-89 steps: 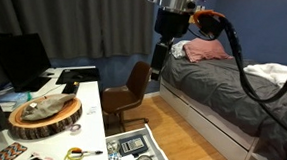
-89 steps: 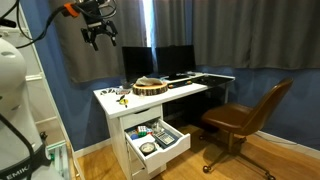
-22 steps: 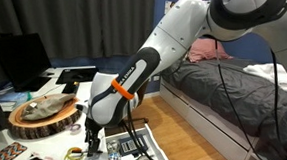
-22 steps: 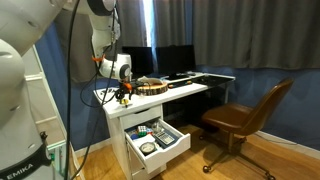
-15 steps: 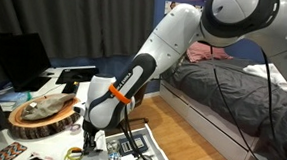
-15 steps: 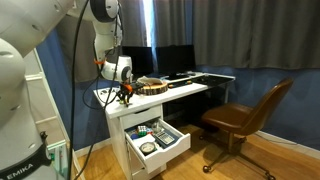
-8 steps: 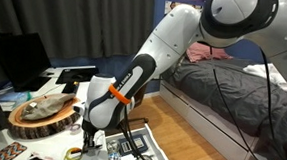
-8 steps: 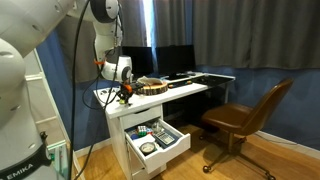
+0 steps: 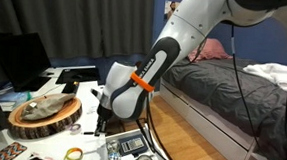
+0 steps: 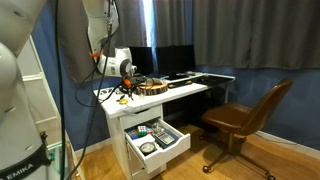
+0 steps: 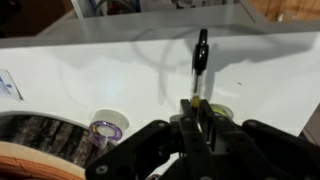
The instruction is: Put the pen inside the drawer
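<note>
The pen is a thin dark stick with a black cap, and it juts forward from between my gripper's fingers. The gripper is shut on its lower end and holds it a little above the white desk top. In both exterior views the gripper hangs over the desk's front end, close to the round wooden slab. The white drawer stands pulled out below the desk, with a dark calculator and small items inside. The pen itself is too thin to make out in the exterior views.
A round wooden slab and a yellow-green tape ring lie on the desk near the gripper. A purple tape roll sits below it. A brown chair stands beside the desk, and a bed is beyond.
The jaws closed on the pen down at the desk top. Since then the gripper has lifted off the desk with the pen and shifted slightly toward the drawer side.
</note>
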